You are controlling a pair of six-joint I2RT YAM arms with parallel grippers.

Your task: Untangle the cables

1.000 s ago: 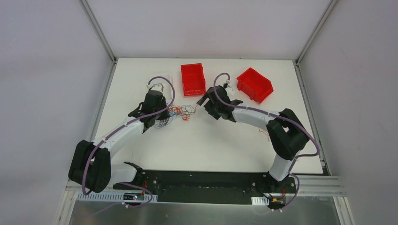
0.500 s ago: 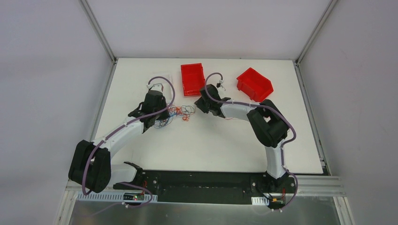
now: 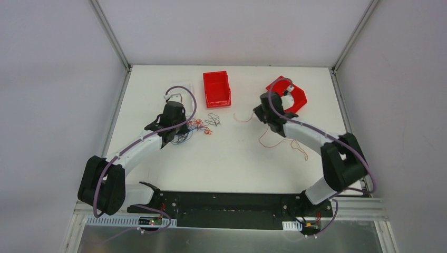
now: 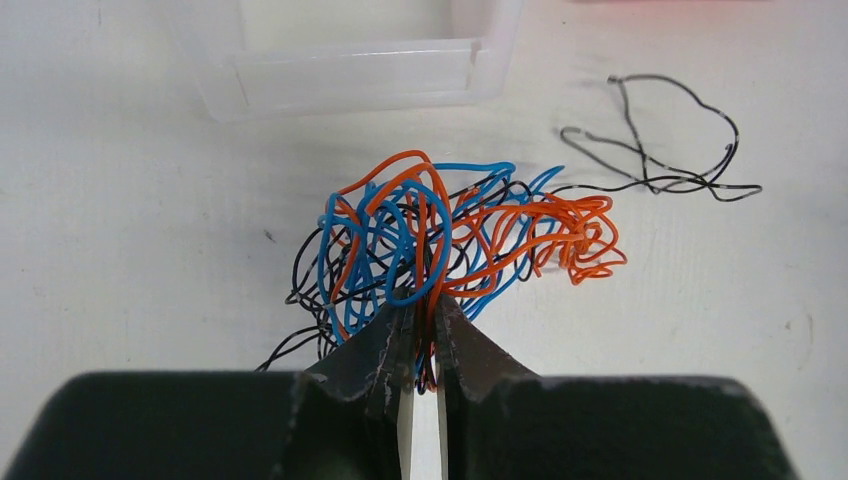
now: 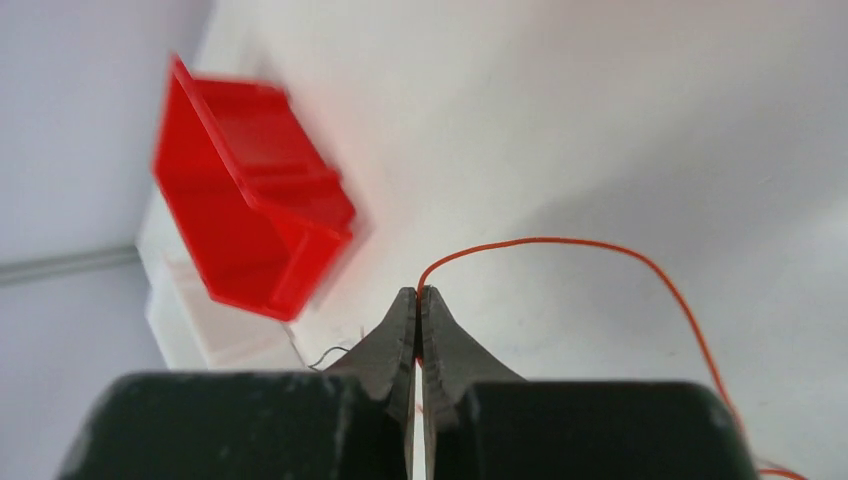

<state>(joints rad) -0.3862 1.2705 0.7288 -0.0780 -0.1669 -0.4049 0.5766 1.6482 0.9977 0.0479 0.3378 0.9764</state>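
Note:
The cables form a small knot of blue, orange and black wires [image 4: 440, 240] on the white table, seen from above as a knot [image 3: 193, 126] left of centre. My left gripper [image 4: 427, 305] is shut on strands at the knot's near edge, and from above that gripper [image 3: 178, 125] sits just left of the knot. One loose black wire [image 4: 650, 150] lies apart to the right, and shows from above as a black wire [image 3: 213, 120]. My right gripper [image 5: 418, 293] is shut on one orange wire [image 5: 560, 242]. From above, the right gripper [image 3: 257, 113] is right of centre, and the orange wire [image 3: 274, 142] trails on the table below it.
Two red bins stand at the back: one [image 3: 216, 88] in the middle, also seen as a red bin [image 5: 250, 230], and one [image 3: 298, 97] at the right, partly behind the right arm. A clear plastic tray [image 4: 350, 60] lies just beyond the knot.
My right gripper has shut on an orange wire beside the knot and swung right with it, drawing the wire out across the table. The left gripper has held its place on the knot.

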